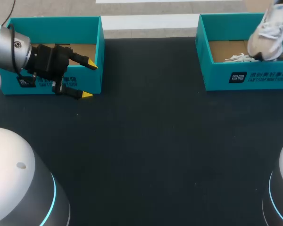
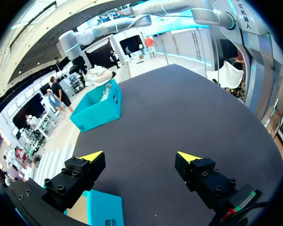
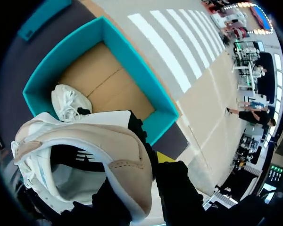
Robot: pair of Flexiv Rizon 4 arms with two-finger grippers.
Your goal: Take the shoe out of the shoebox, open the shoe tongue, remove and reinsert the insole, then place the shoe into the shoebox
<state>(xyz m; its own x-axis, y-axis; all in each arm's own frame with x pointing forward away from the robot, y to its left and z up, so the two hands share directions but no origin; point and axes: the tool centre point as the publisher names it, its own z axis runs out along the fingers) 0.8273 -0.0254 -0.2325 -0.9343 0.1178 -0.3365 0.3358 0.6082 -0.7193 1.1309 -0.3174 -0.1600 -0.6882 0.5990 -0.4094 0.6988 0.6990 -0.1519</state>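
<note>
On the dark table (image 1: 151, 150), the left gripper (image 1: 89, 80) hangs at the left of the frame, fingers spread wide with nothing between them, over the front wall of a teal box (image 1: 52, 21). At the upper right, the shoe (image 1: 269, 35) is raised above the shoebox (image 1: 247, 77), clamped between the fingers of the right gripper (image 3: 146, 183). A second shoe (image 1: 238, 58) lies inside the shoebox.

Held the black two-finger left gripper (image 2: 139, 157) over the dark matte table (image 2: 188, 94), yellow-tipped fingers (image 2: 92, 156) spread wide apart. Overlapped a near teal cardboard box corner (image 2: 104, 209) under one finger. Faced, well apart across the table, an open teal cardboard shoebox (image 2: 96, 110), with a white shoe (image 2: 98, 75) hanging just above it under the silver right arm (image 2: 132, 21).
</note>
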